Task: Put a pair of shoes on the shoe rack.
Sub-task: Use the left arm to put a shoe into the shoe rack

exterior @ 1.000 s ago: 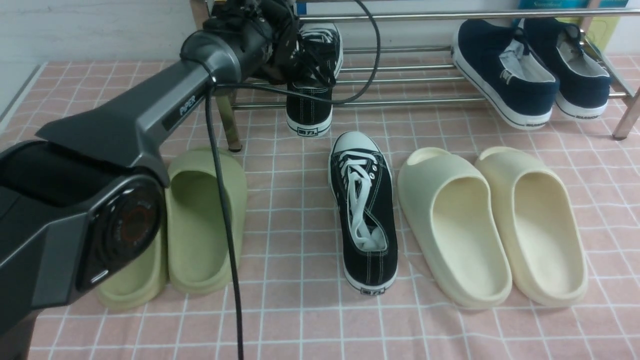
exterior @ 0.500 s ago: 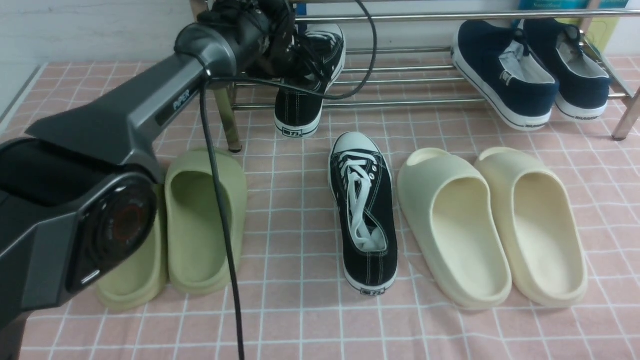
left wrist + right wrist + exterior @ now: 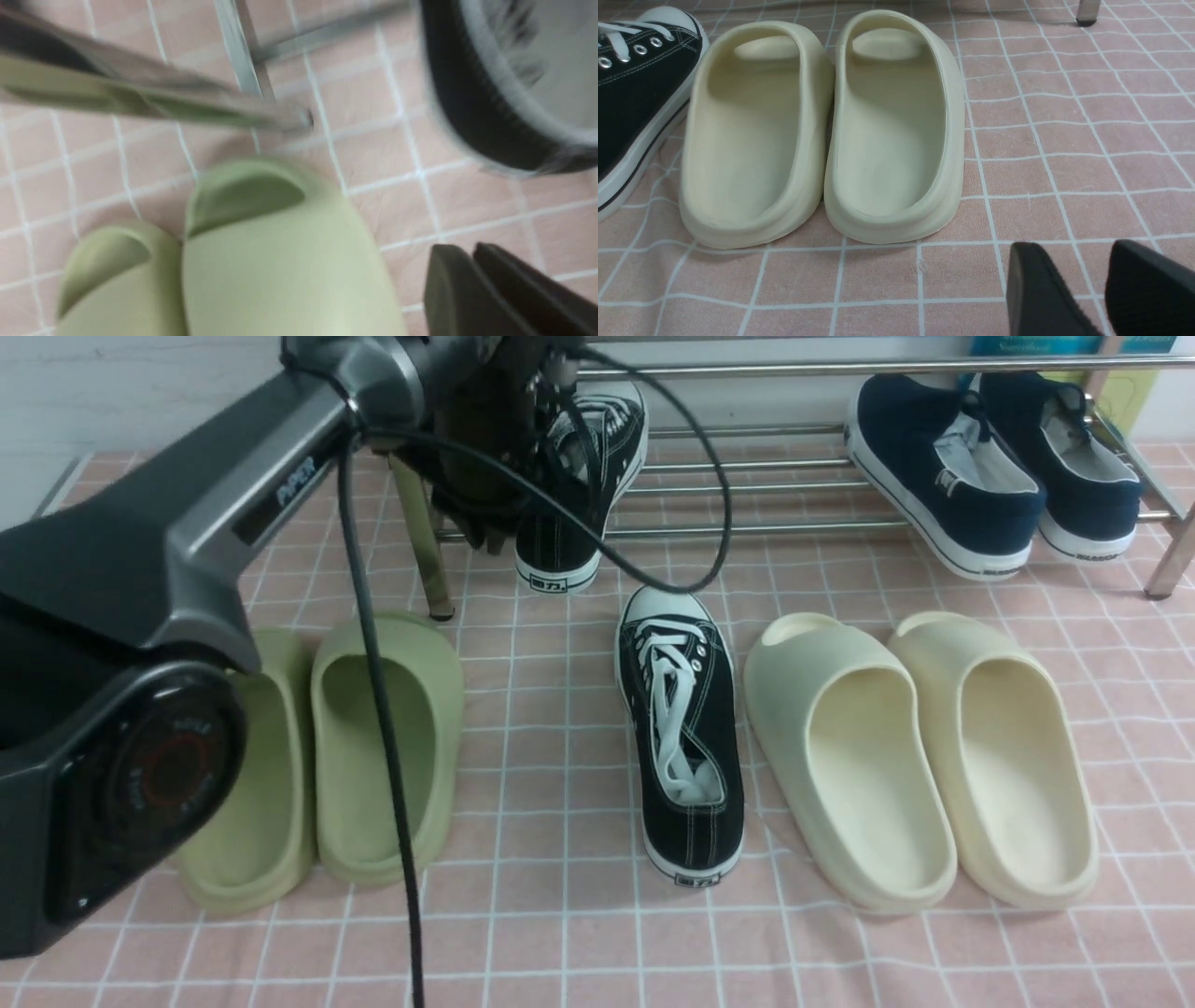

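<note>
Holding the left pincer (image 3: 457,254) pinched shut and empty above the green slides (image 3: 373,747) by the rack's (image 3: 747,527) left leg, seating one sneaker (image 3: 560,546) on its lower bars, heel overhanging, showing the other sneaker (image 3: 695,803) lying on the cloth (image 3: 560,933) beside the cream slides (image 3: 859,756), keeping the right pincer (image 3: 1069,252) part open, gripping nothing.

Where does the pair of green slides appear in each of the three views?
Front view: green slides, lower left, before a leg of the shoe rack.
Left wrist view: green slides fill the foreground, toes near that chrome leg.
Right wrist view: not in it.
Shared landmark: pink checked cloth.
</note>
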Motion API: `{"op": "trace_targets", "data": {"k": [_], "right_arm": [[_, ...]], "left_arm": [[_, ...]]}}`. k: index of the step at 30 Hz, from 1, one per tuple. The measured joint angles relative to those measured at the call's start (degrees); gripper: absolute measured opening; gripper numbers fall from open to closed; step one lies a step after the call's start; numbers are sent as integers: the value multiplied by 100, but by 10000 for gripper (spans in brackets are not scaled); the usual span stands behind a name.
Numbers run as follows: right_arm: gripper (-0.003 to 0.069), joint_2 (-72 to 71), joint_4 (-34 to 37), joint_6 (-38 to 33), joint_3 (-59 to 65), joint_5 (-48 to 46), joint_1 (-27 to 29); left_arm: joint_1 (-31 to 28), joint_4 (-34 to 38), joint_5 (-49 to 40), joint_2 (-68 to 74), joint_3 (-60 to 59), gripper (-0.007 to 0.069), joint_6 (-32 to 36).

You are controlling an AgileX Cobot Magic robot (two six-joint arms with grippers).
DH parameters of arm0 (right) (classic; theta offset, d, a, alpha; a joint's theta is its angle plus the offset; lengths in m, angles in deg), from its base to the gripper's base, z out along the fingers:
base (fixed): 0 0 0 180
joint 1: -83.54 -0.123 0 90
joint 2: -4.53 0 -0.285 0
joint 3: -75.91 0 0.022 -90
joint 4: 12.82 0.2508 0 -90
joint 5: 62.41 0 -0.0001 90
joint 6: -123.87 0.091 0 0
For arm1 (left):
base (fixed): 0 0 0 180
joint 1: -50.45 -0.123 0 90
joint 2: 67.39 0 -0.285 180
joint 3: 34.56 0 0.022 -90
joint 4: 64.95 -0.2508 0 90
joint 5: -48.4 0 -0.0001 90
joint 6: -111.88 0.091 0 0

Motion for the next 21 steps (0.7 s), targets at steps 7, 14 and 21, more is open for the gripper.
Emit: {"op": "trace_targets", "data": {"k": [7,14,21], "right_arm": [[238,0,0,0,0,0,0],[238,0,0,0,0,0,0],[238,0,0,0,0,0,0]], "left_arm": [[0,62,719,305,-51,2,-38],[6,138,1738,305,-53,2,-775],[10,285,1601,286,-53,3,-1155]]}}
